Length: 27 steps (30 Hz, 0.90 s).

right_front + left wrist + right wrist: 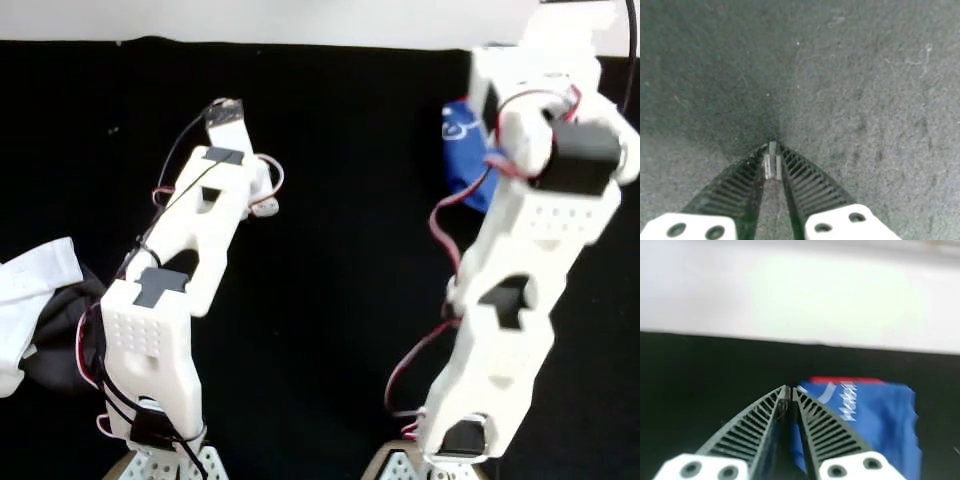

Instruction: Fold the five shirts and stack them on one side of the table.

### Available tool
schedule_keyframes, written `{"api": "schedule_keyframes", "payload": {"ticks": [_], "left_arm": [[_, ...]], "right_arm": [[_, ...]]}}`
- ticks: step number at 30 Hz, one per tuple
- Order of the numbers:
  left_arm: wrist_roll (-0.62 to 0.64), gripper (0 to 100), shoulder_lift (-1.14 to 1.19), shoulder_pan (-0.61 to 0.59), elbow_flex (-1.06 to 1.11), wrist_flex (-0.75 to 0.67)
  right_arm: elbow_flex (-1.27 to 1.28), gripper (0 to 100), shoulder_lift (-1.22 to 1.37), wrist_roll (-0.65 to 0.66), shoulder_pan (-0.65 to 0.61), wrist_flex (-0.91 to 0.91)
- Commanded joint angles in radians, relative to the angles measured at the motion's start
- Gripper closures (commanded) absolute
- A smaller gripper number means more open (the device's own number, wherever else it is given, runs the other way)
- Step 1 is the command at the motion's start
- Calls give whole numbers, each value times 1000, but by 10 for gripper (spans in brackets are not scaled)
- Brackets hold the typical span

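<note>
Shirts wait on the black bench [340,120]: a folded blue shirt [875,420] lies at the far side near the right end effector [788,395], pressed closed and empty. The left end effector [771,155], also closed on nothing, hangs over bare cloth. A white shirt [30,285] and a dark shirt [60,345] lie crumpled at the left arm's side. The work appears to be between shirts; the next move likely calls for opening the jaws over that heap.

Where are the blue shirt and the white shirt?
blue shirt [880,415], right wrist view, middle of the cloth.
white shirt [30,288], high view, middle of its visible cloth.

Folded shirt [462,160] lies back right, heap [35,290] left.
</note>
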Motion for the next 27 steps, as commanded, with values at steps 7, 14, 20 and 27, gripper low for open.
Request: {"api": "schedule_keyframes", "payload": {"ticks": [7, 14, 20, 27], "left_arm": [[8, 990, 2, -15, -19, -9], [8, 990, 2, -15, -19, -9], [8, 990, 2, -15, -19, -11], [8, 990, 2, -13, -19, -12]], "right_arm": [[900, 983, -423, -35, -240, -59], [1570, 993, -433, -37, -317, -489], [1997, 993, -430, -37, -312, -931], [2204, 993, -424, -37, -312, -1224]]}}
